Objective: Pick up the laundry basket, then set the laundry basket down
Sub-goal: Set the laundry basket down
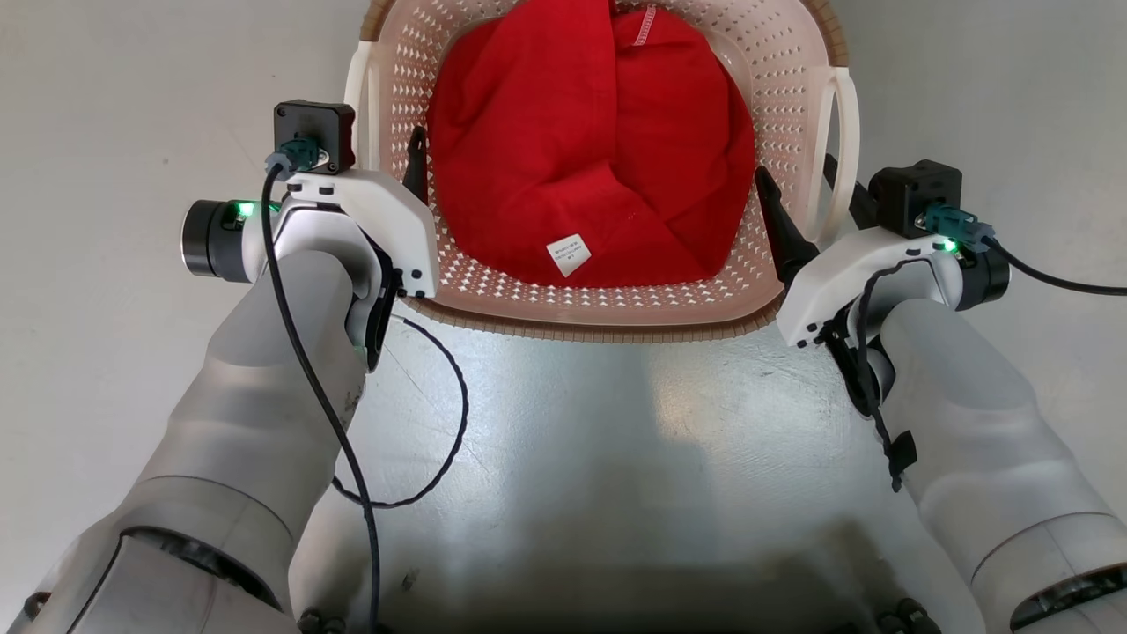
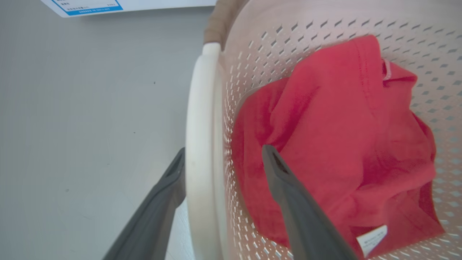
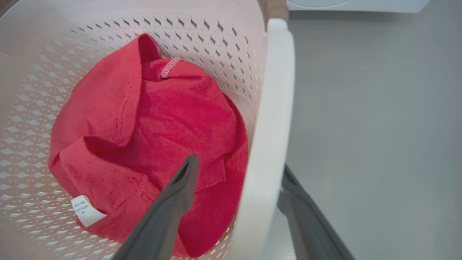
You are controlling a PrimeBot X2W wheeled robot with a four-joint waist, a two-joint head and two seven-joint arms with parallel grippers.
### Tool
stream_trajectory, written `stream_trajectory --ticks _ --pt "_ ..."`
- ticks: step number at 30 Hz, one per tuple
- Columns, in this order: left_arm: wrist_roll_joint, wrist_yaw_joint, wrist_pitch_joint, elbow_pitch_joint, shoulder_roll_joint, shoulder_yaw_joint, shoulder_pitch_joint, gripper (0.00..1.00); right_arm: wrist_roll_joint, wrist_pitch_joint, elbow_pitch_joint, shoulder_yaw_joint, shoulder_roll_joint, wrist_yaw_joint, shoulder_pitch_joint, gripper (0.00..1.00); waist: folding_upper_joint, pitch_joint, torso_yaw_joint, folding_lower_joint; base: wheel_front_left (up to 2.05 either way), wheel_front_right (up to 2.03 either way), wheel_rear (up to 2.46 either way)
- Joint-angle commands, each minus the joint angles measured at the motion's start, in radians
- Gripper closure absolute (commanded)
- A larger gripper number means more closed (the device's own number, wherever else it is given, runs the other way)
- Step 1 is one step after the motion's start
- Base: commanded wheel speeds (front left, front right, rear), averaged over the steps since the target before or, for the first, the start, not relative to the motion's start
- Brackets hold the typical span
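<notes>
Laundry basket point(image 1: 607, 304): on the floor point(image 1: 106, 370), centred just ahead, red cloth point(image 1: 590, 158) inside. Left gripper point(image 2: 223, 150), right gripper point(image 3: 239, 163): jaws wide, each straddling its own side handle, equally near.

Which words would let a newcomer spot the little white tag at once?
Start at the laundry basket on the floor. Inside lies a crumpled red garment. The tag sits near its closest edge: a small white rectangle with tiny print, unlike the pinkish stitched strip farther back.
</notes>
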Motion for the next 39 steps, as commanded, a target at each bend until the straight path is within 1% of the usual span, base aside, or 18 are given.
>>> stream_trajectory --ticks 1,11,21,24,32,33,39 --pt "0.008 0.010 -0.006 -0.011 0.028 0.021 0.030 0.00 -0.013 0.001 -0.014 0.008 0.022 0.006 0.055 0.00 0.0000 -0.005 0.000 0.0000 0.00 0.00 0.00" --pt "0.017 0.011 -0.006 -0.024 0.031 0.054 0.084 0.00 -0.058 0.001 -0.050 -0.048 0.022 0.006 0.080 0.00 0.0000 -0.080 -0.004 0.0000 0.00 0.00 0.00" --pt "0.029 0.016 -0.006 -0.031 0.044 0.083 0.154 0.00 -0.085 0.001 -0.081 -0.085 0.022 0.006 0.118 0.00 0.0000 -0.194 -0.018 0.0000 0.00 0.00 0.00" --pt "0.030 0.015 -0.006 -0.047 0.049 0.100 0.178 0.00 -0.096 0.001 -0.105 -0.094 0.022 0.006 0.131 0.00 0.0000 -0.241 -0.022 0.0000 0.00 0.00 0.00" --pt "0.041 0.019 -0.006 -0.132 0.065 0.170 0.249 0.00 -0.143 0.001 -0.227 -0.145 0.022 0.006 0.186 0.00 0.0000 -0.388 -0.020 0.0000 0.00 0.00 0.00" --pt "0.048 0.017 -0.006 -0.154 0.068 0.189 0.276 0.00 -0.155 0.001 -0.255 -0.153 0.022 0.006 0.208 0.00 0.0000 -0.431 -0.018 0.0000 0.00 0.00 0.00" --pt "0.075 0.019 -0.006 -0.209 0.079 0.248 0.367 0.00 -0.182 0.001 -0.310 -0.168 0.022 0.006 0.280 0.00 0.0000 -0.568 -0.015 0.0000 0.00 0.00 0.00"
